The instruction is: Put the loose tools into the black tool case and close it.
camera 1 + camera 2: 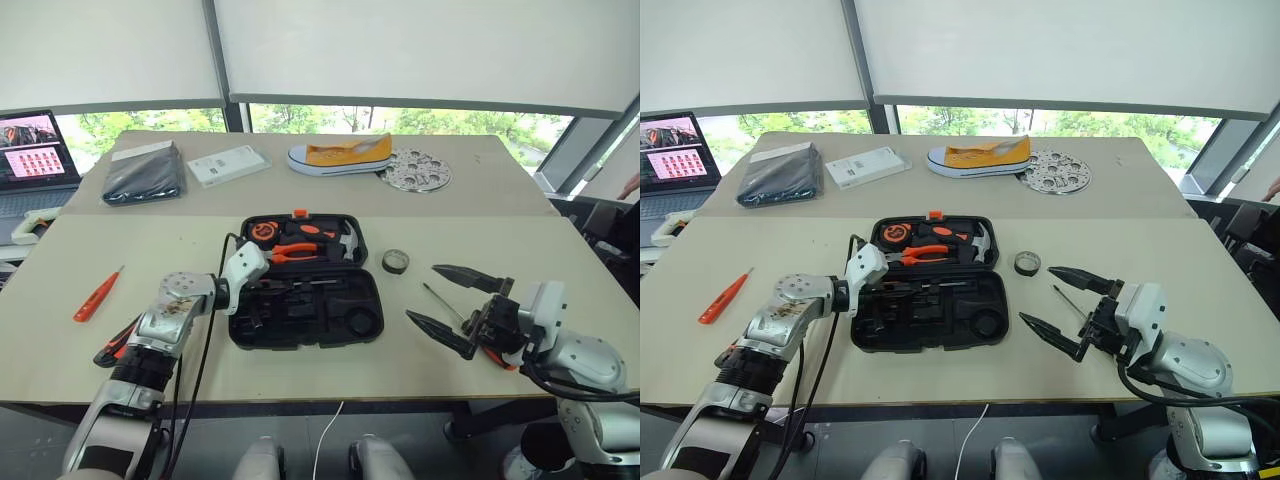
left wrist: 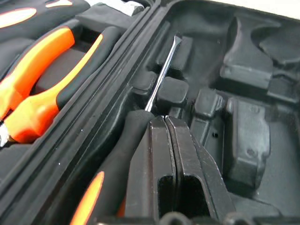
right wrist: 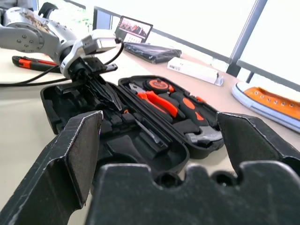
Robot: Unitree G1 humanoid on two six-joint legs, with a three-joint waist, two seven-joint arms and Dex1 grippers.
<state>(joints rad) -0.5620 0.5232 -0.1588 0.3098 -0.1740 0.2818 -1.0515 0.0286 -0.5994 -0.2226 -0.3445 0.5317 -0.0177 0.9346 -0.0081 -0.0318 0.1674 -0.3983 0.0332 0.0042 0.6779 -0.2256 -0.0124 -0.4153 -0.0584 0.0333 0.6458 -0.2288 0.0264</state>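
My left claw is down in the open black tool case (image 1: 305,300), clenched with nothing between its fingers.

My left gripper (image 2: 169,123) has its fingers pressed flat together over the near half of the case, just beside a black-and-orange screwdriver (image 2: 140,122) that lies in a moulded slot along the hinge ridge. My right gripper (image 1: 455,300) hangs spread wide and empty above the table (image 1: 400,360), right of the case, over the second screwdriver (image 1: 442,301). The tape roll (image 1: 395,261) sits near the case's right edge. The small orange tester screwdriver (image 1: 97,294) and the utility knife (image 3: 35,62) lie near each other, left of the case.
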